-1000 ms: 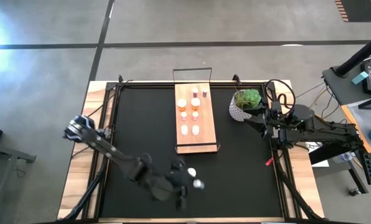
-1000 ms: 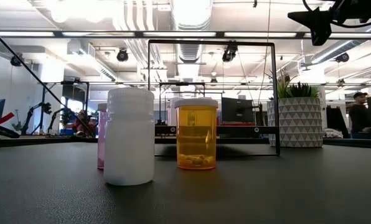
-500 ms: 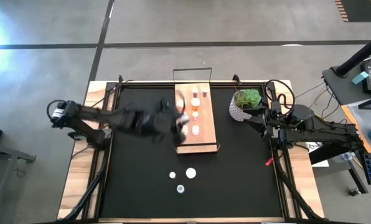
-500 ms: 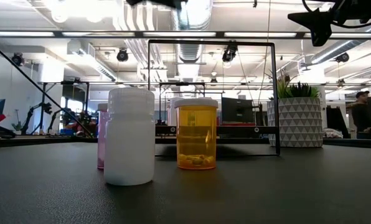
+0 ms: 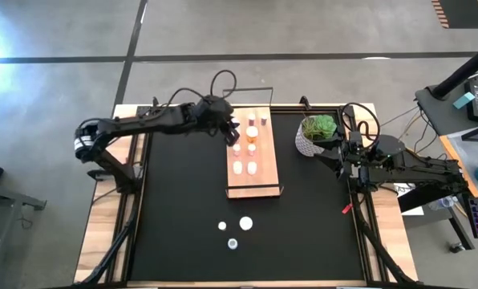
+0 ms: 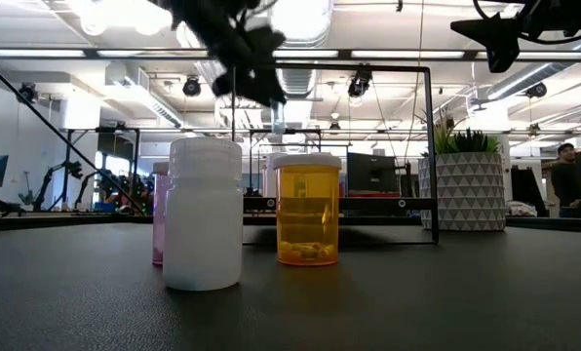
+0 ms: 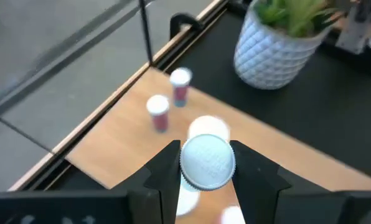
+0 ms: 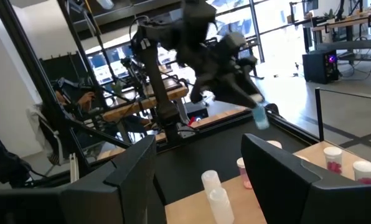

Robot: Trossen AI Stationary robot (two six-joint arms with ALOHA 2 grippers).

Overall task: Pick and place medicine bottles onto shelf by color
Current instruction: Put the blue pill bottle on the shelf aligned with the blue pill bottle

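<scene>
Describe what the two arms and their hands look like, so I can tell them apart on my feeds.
Both arms are dark, jointed links with black looping cables. The left arm has a pale patch at its base end; its hand has two flat black fingers. The right arm looks alike, its hand with broad dark fingers.

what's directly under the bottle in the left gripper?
The left gripper holds a pale-capped bottle above the shelf. Another white cap peeks out behind it. The board right beneath is covered by the cap and fingers.

the left tool [image 8: 251, 102] holds a pale blue bottle [image 8: 259, 116] in the air above the shelf [image 8: 285, 180]. capped bottles [image 8: 211, 182] stand upright on the shelf below it.
</scene>
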